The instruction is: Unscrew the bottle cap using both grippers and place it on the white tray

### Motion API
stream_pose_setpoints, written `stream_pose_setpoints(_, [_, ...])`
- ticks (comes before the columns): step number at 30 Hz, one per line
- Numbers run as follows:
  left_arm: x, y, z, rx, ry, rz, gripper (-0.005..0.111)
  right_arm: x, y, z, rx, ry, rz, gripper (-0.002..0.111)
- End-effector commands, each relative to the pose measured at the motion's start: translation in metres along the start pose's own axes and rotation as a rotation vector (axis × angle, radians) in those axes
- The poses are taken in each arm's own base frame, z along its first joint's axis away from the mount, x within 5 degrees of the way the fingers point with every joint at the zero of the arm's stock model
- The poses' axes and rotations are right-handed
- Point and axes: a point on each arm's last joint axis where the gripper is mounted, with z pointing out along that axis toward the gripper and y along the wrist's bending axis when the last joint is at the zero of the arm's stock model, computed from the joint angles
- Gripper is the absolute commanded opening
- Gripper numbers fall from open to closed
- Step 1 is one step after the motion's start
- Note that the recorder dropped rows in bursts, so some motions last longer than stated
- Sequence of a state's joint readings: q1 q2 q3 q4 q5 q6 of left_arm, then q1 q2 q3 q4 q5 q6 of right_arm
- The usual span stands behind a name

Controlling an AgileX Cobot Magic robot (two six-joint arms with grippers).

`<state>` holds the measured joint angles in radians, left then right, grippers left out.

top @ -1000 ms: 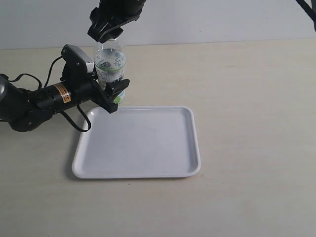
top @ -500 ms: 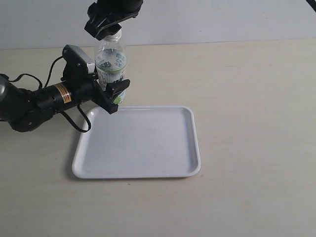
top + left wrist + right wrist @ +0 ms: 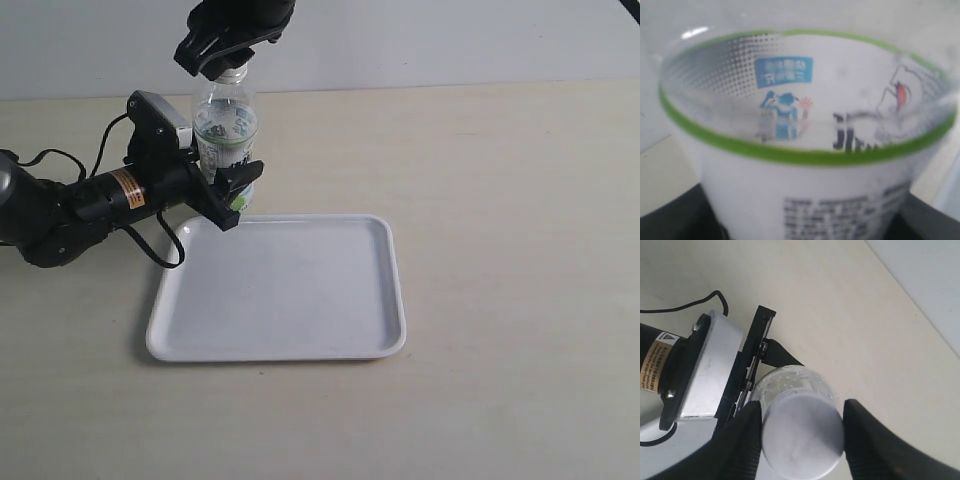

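Note:
The clear bottle [image 3: 226, 132] with the white-and-green label stands upright on the table just behind the white tray [image 3: 290, 295]. My left gripper [image 3: 229, 186] comes in from the left and is shut on the bottle's lower body. In the left wrist view the label [image 3: 805, 195] fills the frame, with dark fingers [image 3: 670, 220] at the edges. My right gripper [image 3: 227, 60] hangs over the bottle, shut on the white bottle cap [image 3: 232, 72]. Seen from the right wrist, the bottle cap [image 3: 802, 436] sits between both black fingers [image 3: 745, 442], still on the neck.
The left arm's grey-white box [image 3: 710, 371] and orange label [image 3: 124, 186] lie beside the bottle, with black cables [image 3: 160, 245] trailing to the tray's far left corner. Bare beige table [image 3: 500, 200] stretches to the right of the tray.
The right gripper has turned about the cap and shifted slightly while staying on it. The bottle and the left arm have not moved.

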<state>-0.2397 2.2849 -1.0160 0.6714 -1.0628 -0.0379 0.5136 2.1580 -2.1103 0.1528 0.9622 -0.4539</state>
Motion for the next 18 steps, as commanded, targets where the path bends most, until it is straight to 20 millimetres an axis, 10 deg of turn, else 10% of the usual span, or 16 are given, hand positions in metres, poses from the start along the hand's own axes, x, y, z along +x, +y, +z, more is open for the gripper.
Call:
stream_pose_setpoints(1, [-0.0022,0.0004,-0.0001,-0.002,0.001,0.007,0.0,0.002,-0.003,0.0003,0.011,0.014,-0.02,0.014])
stream_pose_setpoints(3, [-0.0022,0.0004,-0.0001,-0.002,0.001,0.007,0.0,0.0025,-0.0027,0.0003,0.008,0.02,-0.039,-0.001])
stream_pose_setpoints(18, [-0.0028,0.0004,-0.0001,-0.001,-0.006,0.007,0.0,0.0039,0.0031,0.0001,-0.061,0.025,-0.363,0.0])
